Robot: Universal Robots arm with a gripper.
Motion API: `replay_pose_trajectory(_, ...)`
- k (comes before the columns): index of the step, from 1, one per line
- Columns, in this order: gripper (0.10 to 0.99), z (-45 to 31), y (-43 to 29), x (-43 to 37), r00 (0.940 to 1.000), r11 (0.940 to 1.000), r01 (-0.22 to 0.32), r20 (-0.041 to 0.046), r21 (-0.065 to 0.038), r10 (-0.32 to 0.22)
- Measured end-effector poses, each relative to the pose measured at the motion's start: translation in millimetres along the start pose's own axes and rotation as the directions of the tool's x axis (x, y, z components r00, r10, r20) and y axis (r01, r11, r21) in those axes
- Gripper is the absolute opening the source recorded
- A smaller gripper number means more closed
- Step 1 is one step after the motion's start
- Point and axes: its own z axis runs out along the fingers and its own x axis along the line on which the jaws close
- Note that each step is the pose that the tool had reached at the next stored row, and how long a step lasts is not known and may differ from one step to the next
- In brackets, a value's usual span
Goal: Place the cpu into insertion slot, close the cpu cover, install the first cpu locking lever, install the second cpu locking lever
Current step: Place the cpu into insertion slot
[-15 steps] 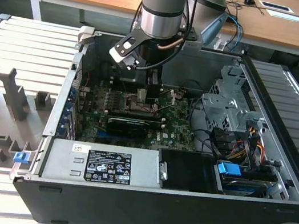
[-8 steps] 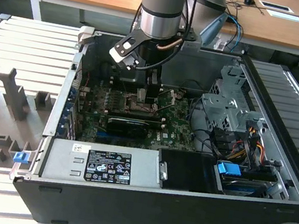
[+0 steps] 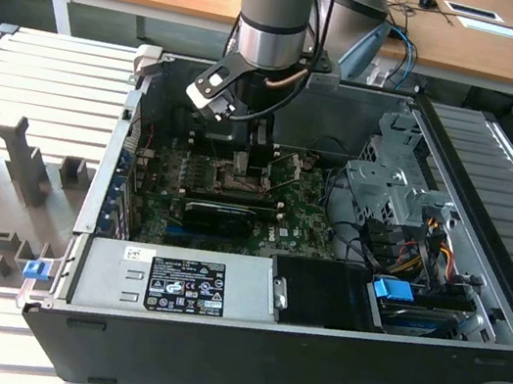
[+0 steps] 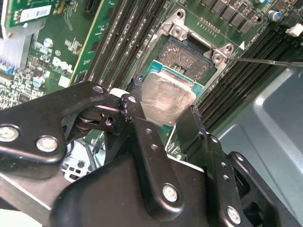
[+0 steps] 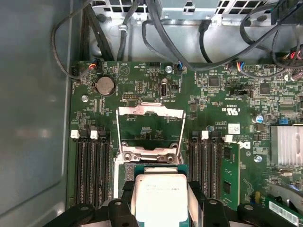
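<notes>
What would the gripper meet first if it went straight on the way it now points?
Most likely the open insertion slot: the gripper, shut on the cpu, points down at it, and the cpu cover lies swung back, out of the line. The gap between cpu and slot is unclear.

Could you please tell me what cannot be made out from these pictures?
- The cpu underside: faces away in both wrist views.
- Part of the insertion slot: covered by the cpu and the gripper in the second wrist view.
- One cpu edge: cut off by the frame in the first wrist view.
- The insertion slot in the exterior view: blocked by the arm.
</notes>
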Motion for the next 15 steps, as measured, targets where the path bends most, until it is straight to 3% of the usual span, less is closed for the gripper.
replay_pose_trajectory(5, 0.529, 4.9, -4.5, 0.0, 1.0000, 1.0000, -0.010, 0.0010, 0.000, 0.010)
replay_pose_trajectory(15, 0.529, 7.6, -5.2, 0.5, 0.9999, 0.9999, -0.012, 0.0010, 0.000, 0.012)
